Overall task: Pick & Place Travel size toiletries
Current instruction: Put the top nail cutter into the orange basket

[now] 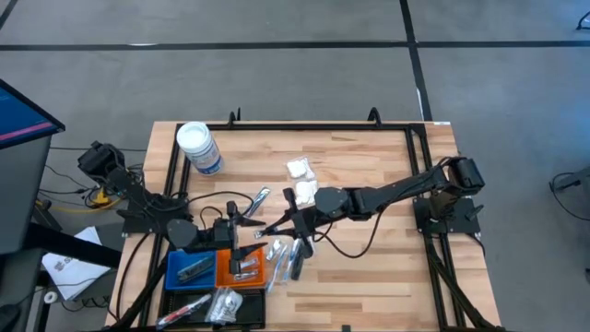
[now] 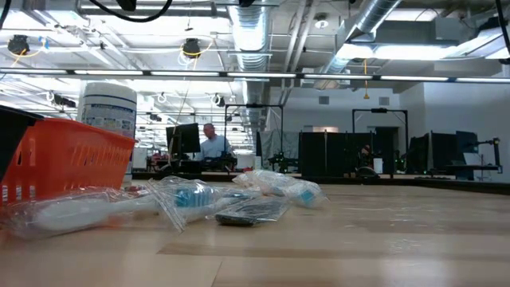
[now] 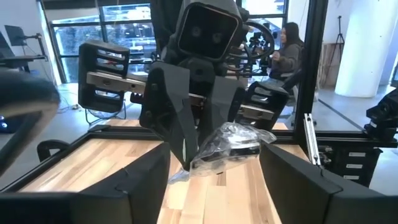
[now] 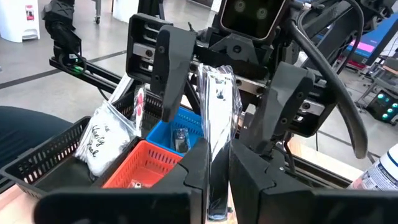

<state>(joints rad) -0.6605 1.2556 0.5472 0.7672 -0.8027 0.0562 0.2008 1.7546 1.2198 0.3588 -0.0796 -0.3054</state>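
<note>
Big wooden table (image 1: 369, 267) with a black frame round the edge, loads of bare boards out on the right hand's far side and toward the near edge. Both arms meeting mid-table, just above the trays.

Left hand (image 1: 241, 219) with fingers spread wide apart, facing the right hand (image 1: 293, 224) head on, nothing gripped. Right hand pressed together on a clear-wrapped packet (image 4: 219, 118), pinched upright between its fingers and sitting in the gap of the open left hand.

Orange tray (image 1: 241, 268) right below the left hand, blue tray (image 1: 192, 267) beside that, black tray (image 1: 205, 304) further toward the table's near edge, all with bits inside. Pretty tight there.

Loose pile of slim tubes and wrapped sticks (image 1: 288, 258) just under the right hand, next to the orange tray. White packets (image 1: 301, 181) just beyond the right hand. One lone stick (image 1: 261, 197) beyond the left hand. White-lidded clear jar (image 1: 197, 148) well off toward the back corner, out of the way.
</note>
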